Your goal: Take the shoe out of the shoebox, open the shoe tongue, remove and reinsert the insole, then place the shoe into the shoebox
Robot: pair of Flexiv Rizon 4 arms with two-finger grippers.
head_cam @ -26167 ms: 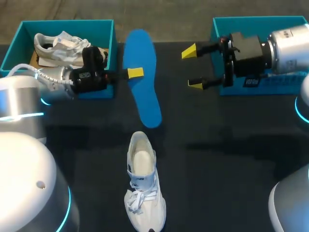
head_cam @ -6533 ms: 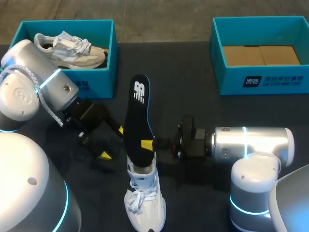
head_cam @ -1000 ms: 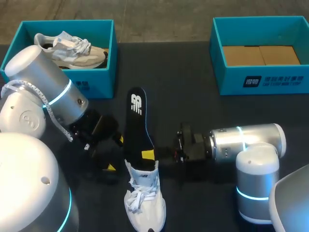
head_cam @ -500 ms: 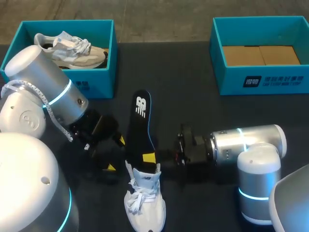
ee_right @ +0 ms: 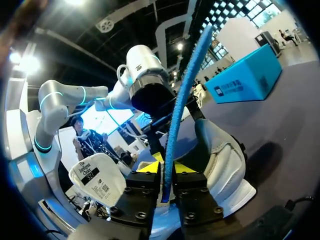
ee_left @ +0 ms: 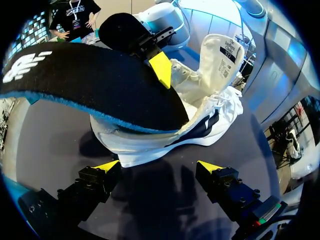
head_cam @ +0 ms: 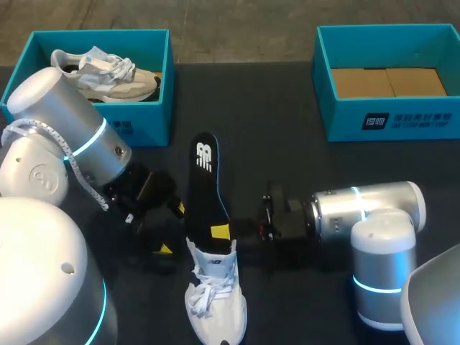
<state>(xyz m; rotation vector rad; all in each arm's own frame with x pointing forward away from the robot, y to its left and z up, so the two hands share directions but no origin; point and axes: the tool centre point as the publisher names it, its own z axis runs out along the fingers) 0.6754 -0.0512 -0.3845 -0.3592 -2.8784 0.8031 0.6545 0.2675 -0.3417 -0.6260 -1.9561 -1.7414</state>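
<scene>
Progress check: the shoe (head_cam: 214, 298) is out of its box and sits on the table (head_cam: 287, 165) near the robot's edge, laces toward the robot. In the left wrist view its tongue stands pulled up, so I'd call the take-out and open-tongue steps done.

The insole (head_cam: 205, 183) is the step in hand. One end is tucked into the mouth of the shoe and the rest slants up and out over the table, dark side up, blue foam underneath. The right gripper (ee_right: 164, 167) is clamped on it edge-on, one yellow tip on each face, just above the shoe opening. From this alone I can't say whether it's going in or coming out; my guess is the reinsert, roughly halfway.

The left gripper (ee_left: 159, 166) is spread wide and grasping nothing. It sits low over the table just beside the shoe, fingers pointed at its side.

What's left: seat the insole flat inside, let go, then carry the shoe to a shoebox. The right-hand one (head_cam: 388, 122) holds only cardboard, while the left box (head_cam: 144, 129) has another shoe (head_cam: 100, 68) in it.
</scene>
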